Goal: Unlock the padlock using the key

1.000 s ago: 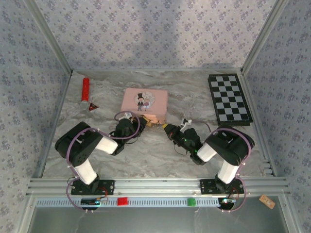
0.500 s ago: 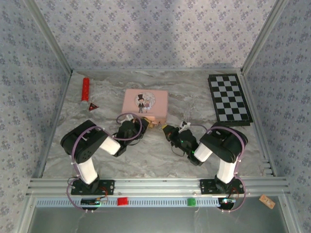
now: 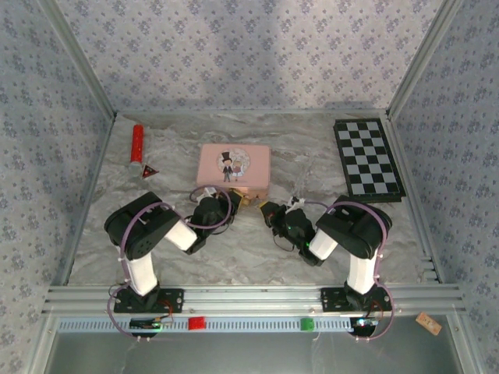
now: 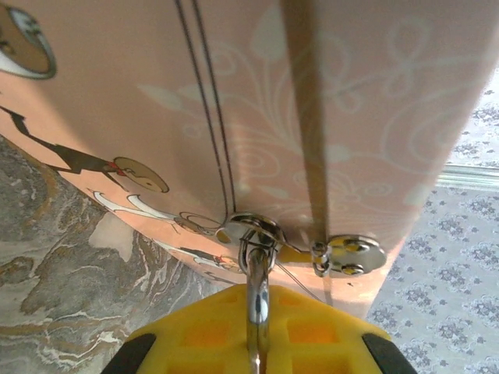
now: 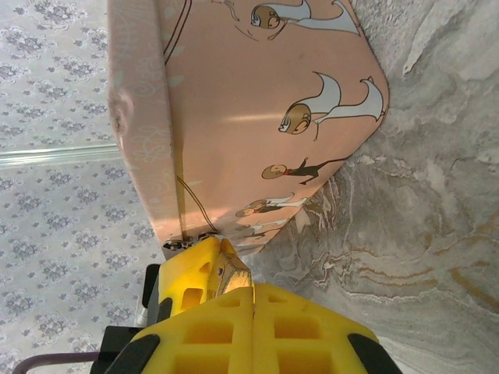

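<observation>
Beside the pink tin, left fingers pinching the padlock shackle, right fingers shut.

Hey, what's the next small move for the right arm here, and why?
Probably ease the right pincer toward the padlock, lining up what looks like the key. The left pincer grips the shackle at the pink tin's hasp; the right one is shut just short of it.

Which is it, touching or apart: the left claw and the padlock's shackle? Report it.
Touching. In the left wrist view the left claw is clamped on the silvery shackle, yellow rubber pressed against both sides, no gap.
</observation>
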Robot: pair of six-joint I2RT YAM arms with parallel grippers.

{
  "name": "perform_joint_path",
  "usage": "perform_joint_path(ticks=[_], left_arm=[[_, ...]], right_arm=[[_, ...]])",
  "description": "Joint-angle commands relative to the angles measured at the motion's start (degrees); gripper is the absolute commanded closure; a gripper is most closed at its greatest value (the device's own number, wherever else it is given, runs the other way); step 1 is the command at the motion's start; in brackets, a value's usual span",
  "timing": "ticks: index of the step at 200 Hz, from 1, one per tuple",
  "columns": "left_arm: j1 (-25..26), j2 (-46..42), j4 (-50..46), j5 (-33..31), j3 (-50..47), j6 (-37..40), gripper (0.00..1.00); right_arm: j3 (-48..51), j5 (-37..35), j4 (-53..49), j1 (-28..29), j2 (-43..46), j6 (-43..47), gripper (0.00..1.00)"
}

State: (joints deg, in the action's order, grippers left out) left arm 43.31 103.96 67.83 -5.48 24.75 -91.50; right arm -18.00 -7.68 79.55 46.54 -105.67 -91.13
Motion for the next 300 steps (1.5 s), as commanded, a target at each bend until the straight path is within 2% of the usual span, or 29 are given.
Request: perform_joint_path(ticks=[1,84,184,300], left_arm=[[0.9,0.7,8.3,-0.9,1.6,-1.4,0.97],[1.5,1.1,8.7,-2.8,1.0,-1.9,0.97],[1.7,1.9,8.9,1.1,0.9,-3.6,0.97],[1.6,2.0,9.1,1.3,0.4,-3.2,0.96]], right_arm=[[0.6,-2.4,0.3,0.0,0.7,-1.2,1.0],[1.1,-3.0,0.3,-0.5,2.5,-0.5,1.0],[-0.4,-0.4,0.4,-1.5,1.8,0.1,1.0],[-1.9,1.9,0.4,-2.1,0.8,-0.6,1.0]])
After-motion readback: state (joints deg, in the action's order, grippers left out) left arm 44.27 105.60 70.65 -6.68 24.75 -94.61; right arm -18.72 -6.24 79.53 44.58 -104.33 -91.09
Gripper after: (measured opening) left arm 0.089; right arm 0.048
